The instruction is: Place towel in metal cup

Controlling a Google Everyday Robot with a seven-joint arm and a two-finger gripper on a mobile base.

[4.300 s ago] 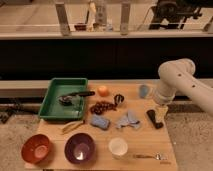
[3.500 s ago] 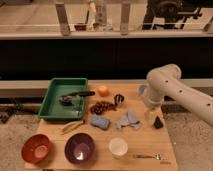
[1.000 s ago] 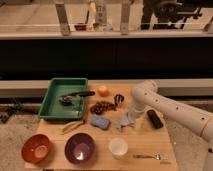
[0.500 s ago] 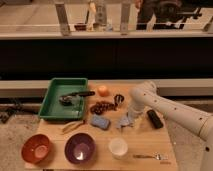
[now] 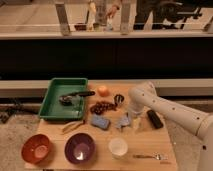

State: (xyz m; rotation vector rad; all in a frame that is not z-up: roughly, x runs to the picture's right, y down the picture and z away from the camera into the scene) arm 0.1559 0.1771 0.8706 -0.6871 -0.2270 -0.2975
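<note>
Arm (image 5: 167, 109) swung inward, pincer (image 5: 131, 120) by one towel (image 5: 122, 122), one metal cup (image 5: 118, 99)

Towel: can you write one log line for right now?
towel: lying on table | metal cup: behind towel, towel not in it | gripper: open, low beside towel

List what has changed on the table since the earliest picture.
The arm swung left from the table's right edge and brought the gripper down to the right side of the towel. The jaws are open and nothing has been taken hold of yet. The towel, metal cup, blue sponge, green tray and white cup lie as before.
</note>
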